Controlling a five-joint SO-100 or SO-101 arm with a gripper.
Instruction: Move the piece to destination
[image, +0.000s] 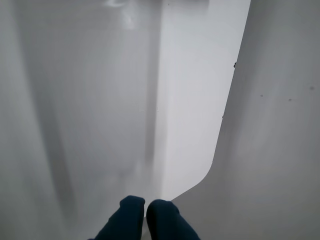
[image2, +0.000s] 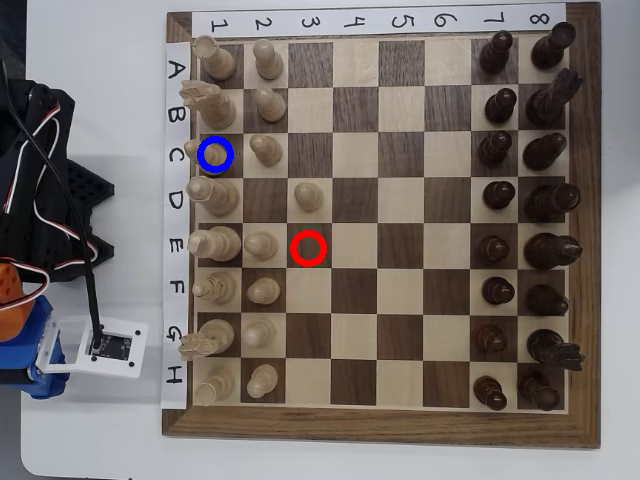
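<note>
**Cream piece sitting at the blue ring, arm off the board**

Cream wood is showing at the ring: in the overhead view the piece (image2: 204, 151) is standing on the destination (image2: 232, 168), the dark square in the upper left of the board (image2: 380, 425). Its head is leaning towards the left edge of that square. The red ring (image2: 309, 248) on the dark square near the middle is circling nothing.

The arm (image2: 45, 190) is sitting at the far left of the frame, clear of the board. In the wrist view the gripper (image: 145, 210) is poking in from the bottom edge, its two dark blue fingertips pressed almost together with nothing between them, looking down at bare white table (image: 100, 100).

My read: the placing is looking done, and the job now is staying out of trouble. Pale neighbours are crowding that square above, below and to the right, so any correction is calling for a straight drop from overhead, with the jaws opening only narrowly. Sweeping in sideways is risking a toppled row.
</note>
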